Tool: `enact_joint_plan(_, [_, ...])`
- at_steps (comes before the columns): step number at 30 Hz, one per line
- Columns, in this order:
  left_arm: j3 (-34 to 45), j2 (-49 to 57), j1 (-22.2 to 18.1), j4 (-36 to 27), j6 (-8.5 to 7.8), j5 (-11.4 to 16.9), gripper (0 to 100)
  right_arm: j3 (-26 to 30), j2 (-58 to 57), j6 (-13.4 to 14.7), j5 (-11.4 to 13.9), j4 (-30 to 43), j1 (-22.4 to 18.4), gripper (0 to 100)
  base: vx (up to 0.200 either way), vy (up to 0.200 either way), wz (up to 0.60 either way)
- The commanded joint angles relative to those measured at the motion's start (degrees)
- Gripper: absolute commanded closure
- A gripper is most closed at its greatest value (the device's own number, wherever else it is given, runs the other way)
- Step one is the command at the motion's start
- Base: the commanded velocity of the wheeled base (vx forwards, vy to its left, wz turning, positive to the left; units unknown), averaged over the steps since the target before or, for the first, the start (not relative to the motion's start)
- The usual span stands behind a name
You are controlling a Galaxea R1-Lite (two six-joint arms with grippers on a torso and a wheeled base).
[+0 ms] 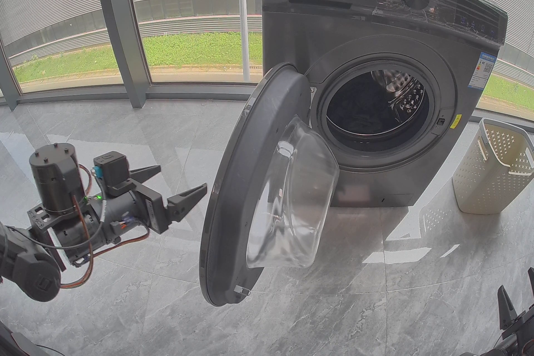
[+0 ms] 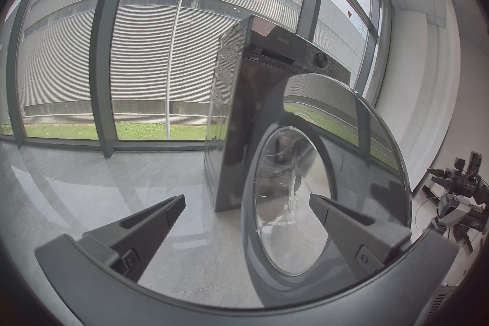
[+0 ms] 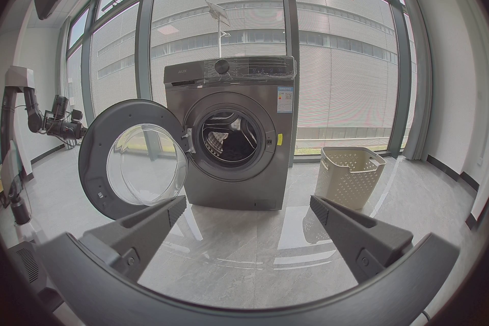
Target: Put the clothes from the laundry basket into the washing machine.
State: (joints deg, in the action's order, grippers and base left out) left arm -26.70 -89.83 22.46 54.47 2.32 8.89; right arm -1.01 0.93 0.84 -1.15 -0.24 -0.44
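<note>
Across the upper right of the head view stands a boxy, dark grey metal front-loading washing machine. Its round drum opening is uncovered and dark inside; dark cloth lies there. Its round, dark-rimmed door, with a bulging clear bowl, hangs wide open at frame centre, between my left gripper and the drum. That gripper hovers at middle left, black wedge fingers spread, grasping nothing. My right gripper, at the lower right corner, is likewise spread and unladen. A cream perforated plastic laundry basket sits at the right edge on the glossy grey marble-tile floor, just beside the machine, its contents hidden. Floor stretches from the door's lower edge to the frame's bottom.
</note>
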Motion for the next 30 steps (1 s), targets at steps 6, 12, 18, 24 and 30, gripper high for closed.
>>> enact_joint_plan(6, [-4.06, -8.25, 13.40, 2.05, 0.32, -3.09, 0, 1.01, -0.93, 0.04, -0.08, -0.02, 0.00, 0, 0.000, 0.000, 0.00])
enact_joint_plan(12, [-7.14, -9.48, 14.81, 3.19, 0.58, -4.32, 0, 1.01, -0.93, 0.13, -0.08, -0.02, 0.00, 0, 0.000, 0.000, 0.00])
enact_joint_plan(18, [-13.73, -13.35, 14.81, 3.10, 0.58, -5.81, 0, 1.01, -0.93, 0.04, -0.08, -0.02, 0.00, 0, 0.000, 0.000, 0.00])
enact_joint_plan(24, [-22.35, -19.15, 15.78, 2.57, 0.76, -5.81, 0, 1.01, -0.93, -0.05, -0.08, -0.02, 0.00, 0, 0.000, 0.000, 0.00])
enact_joint_plan(30, [-31.93, -24.86, 18.41, 1.61, 3.05, -6.16, 0, 1.01, -0.93, -0.05, 0.00, -0.02, 0.00, 0, 0.000, 0.000, 0.00])
